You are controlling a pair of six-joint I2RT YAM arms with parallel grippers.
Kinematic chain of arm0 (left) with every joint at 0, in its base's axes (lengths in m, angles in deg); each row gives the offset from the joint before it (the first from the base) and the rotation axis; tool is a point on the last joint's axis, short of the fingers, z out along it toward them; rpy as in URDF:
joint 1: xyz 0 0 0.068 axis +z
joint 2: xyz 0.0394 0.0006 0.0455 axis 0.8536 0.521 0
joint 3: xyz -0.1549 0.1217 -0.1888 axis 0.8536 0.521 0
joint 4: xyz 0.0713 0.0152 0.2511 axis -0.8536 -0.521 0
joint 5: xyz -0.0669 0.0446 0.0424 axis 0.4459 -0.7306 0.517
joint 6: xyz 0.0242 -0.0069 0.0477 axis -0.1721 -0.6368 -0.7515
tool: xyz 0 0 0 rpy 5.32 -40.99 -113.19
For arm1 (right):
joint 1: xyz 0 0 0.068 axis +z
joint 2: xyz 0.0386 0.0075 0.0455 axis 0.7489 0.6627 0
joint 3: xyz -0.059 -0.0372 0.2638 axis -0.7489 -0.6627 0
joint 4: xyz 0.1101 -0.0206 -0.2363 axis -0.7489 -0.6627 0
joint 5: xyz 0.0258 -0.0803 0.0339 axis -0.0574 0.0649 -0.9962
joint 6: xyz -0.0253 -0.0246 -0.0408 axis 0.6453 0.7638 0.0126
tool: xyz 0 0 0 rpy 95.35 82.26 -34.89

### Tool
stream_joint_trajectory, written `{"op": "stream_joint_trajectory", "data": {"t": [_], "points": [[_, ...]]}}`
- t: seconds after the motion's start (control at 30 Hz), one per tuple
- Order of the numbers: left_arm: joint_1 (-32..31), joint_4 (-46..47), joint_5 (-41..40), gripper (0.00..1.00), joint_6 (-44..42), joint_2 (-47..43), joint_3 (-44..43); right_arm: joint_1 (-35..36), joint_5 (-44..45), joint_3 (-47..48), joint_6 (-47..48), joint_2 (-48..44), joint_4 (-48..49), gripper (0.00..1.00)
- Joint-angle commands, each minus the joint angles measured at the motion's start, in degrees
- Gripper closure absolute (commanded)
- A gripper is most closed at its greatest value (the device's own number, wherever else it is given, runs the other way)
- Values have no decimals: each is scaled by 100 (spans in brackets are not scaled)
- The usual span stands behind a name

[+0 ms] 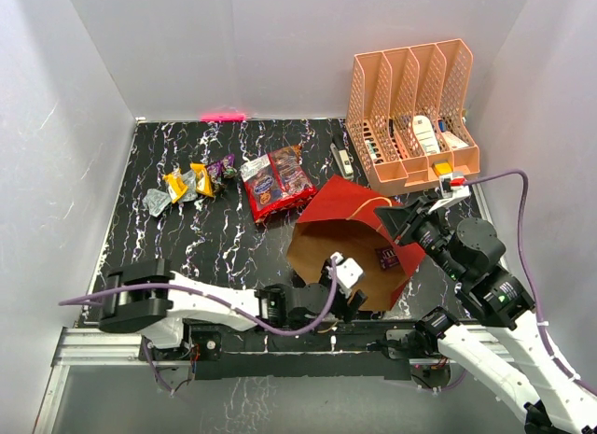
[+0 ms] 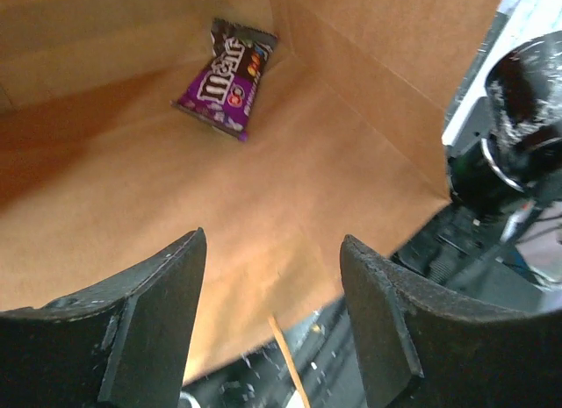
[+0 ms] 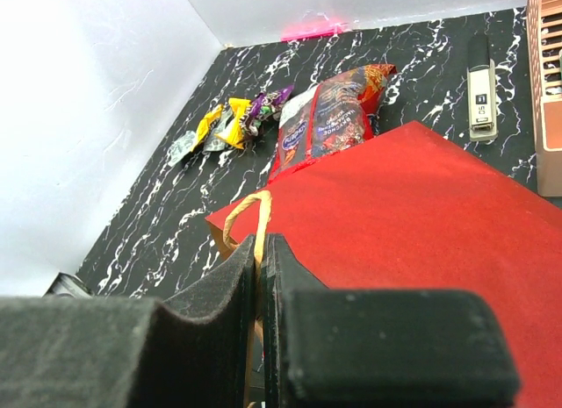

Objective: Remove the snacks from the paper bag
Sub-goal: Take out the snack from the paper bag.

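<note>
Red on the outside and plain kraft inside, the bag [image 1: 350, 205] is lying on its side on the black marbled table [image 1: 233, 257], near the front edge, with its mouth open toward the arm bases. The right end effector [image 1: 403, 219] is up at the top rim of the mouth. On the right wrist cam its jaws are pressed nearly together, with the brown cord handle of the bag pinched between them. The left end effector [image 1: 343, 283] sits right at the mouth with its fingers [image 2: 149, 320] spread wide and nothing between them, just looking in over the brown floor of the bag. One purple packet [image 2: 224, 79] is lying flat deep inside, near the back corner, well clear of the fingers; from the top cam you can just spot it [image 1: 384, 258] through the opening. Out on the table, one glossy red bag lies just past the bag's far-left side, and a little cluster of small packets [image 1: 196, 182] in yellow, silver and purple sits further left, apart from them. An orange rack [image 1: 410, 117] stands at the back right, and a small grey thing [image 1: 341, 159], maybe a stapler, lies between it and the red bag.
</note>
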State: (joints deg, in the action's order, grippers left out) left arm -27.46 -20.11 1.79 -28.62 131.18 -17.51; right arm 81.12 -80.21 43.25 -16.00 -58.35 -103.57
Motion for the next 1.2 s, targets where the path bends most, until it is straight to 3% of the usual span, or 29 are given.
{"op": "stream_joint_trajectory", "data": {"t": [0.0,0.27,0.57,0.97,1.17], "points": [[8,2025,-521,40,-1330,598,-177,18,-77,254,10,-111,334,93],[177,1998,-244,48,-1337,1282,-554,20,-114,438,75,50,289,93],[177,2143,-316,59,-553,715,165,19,-151,485,49,-7,304,93],[246,2386,-755,64,-1346,1117,-204,24,-216,470,-104,-4,303,93],[323,3032,-717,64,-1690,1889,-379,21,-248,600,-78,124,311,93]]}}
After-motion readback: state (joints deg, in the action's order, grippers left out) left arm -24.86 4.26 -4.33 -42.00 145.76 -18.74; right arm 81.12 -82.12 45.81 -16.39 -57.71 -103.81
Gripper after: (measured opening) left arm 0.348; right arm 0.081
